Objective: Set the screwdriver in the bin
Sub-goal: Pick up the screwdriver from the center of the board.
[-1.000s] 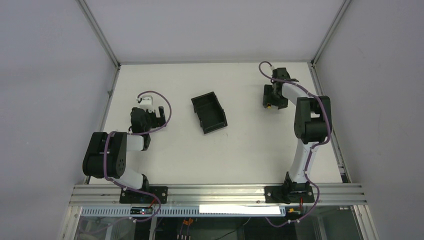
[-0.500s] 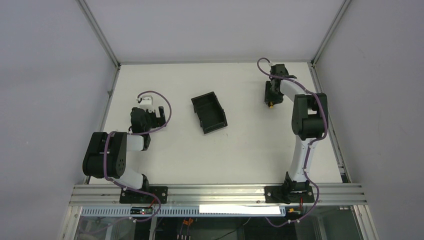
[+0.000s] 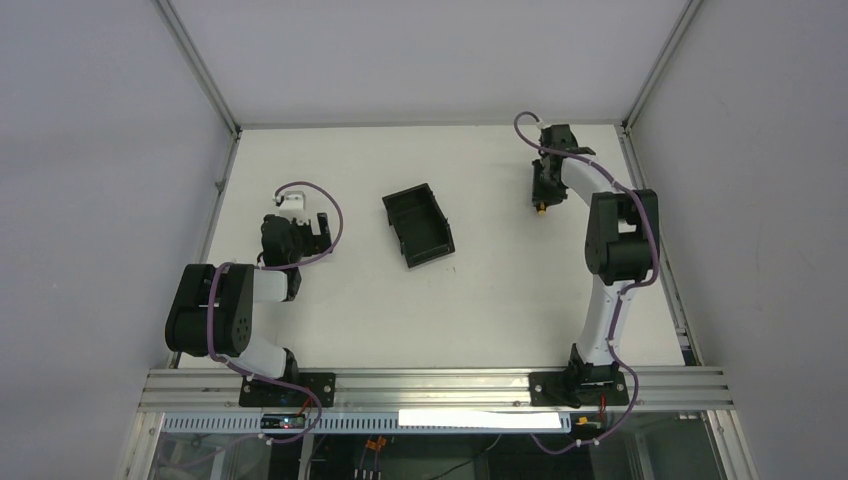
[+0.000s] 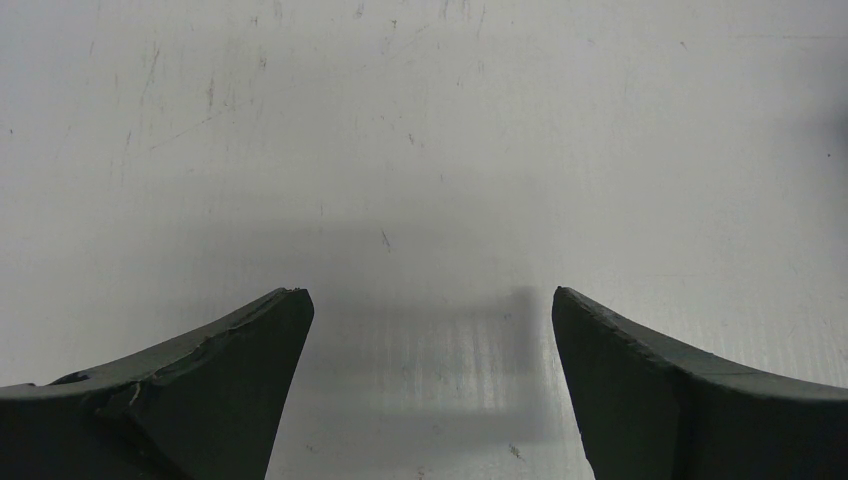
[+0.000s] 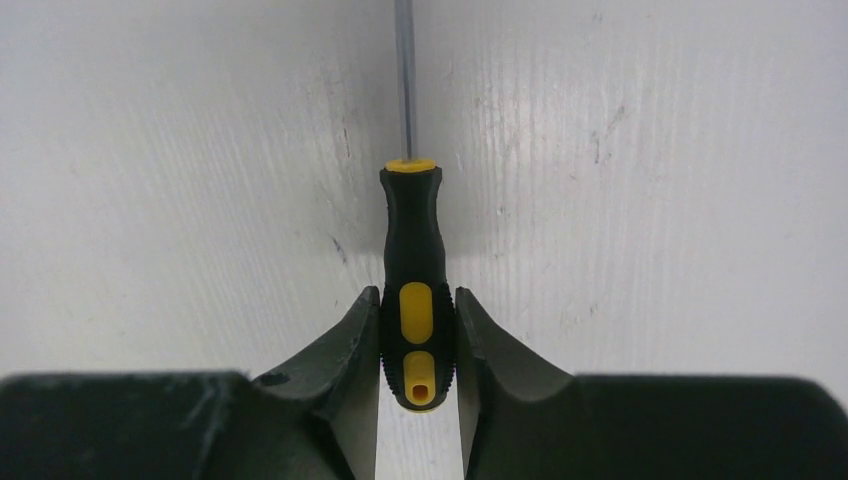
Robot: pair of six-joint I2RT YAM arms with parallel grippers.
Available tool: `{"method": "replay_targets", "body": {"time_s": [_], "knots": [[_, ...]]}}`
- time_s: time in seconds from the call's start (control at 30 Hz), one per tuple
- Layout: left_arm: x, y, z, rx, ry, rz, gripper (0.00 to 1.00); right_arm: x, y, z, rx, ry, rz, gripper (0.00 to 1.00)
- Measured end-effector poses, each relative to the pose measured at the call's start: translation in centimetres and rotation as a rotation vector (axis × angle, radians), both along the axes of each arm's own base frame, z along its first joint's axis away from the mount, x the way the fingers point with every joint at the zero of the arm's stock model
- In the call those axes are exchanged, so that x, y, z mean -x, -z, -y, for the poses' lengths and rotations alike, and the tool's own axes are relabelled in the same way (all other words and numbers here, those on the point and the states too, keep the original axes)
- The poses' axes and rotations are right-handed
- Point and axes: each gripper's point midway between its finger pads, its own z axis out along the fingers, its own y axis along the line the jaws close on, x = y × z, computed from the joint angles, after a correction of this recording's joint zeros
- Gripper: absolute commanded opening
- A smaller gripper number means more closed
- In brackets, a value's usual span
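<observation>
The right hand (image 5: 416,305) is clamped on only the butt end of the screwdriver (image 5: 412,240) at the far right of the worktop (image 3: 480,290) — well apart from the bin (image 3: 418,225) — so the shaft may swing or slip free on lifting.

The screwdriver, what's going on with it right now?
The right gripper is shut on the black-and-yellow handle of the screwdriver, near the far right corner of the table. The bin sits near the middle, well to the left, without the screwdriver in it. The left gripper is open and holds nothing.
</observation>
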Motion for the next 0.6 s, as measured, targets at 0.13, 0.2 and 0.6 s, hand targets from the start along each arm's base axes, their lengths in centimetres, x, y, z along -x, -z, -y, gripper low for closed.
{"method": "replay_targets", "body": {"time_s": [0.13, 0.2, 0.6], "knots": [[0.0, 0.0, 0.0, 0.0, 0.0, 0.0, 0.99, 0.3, -3.3, -0.1, -0.003, -0.001, 0.05, 0.13], [0.0, 0.0, 0.0, 0.0, 0.0, 0.0, 0.99, 0.4, -5.3, -0.1, -0.007, -0.003, 0.09, 0.12], [0.0, 0.0, 0.0, 0.0, 0.0, 0.0, 0.99, 2.4, -19.1, -0.1, -0.016, -0.023, 0.364, 0.13]]}}
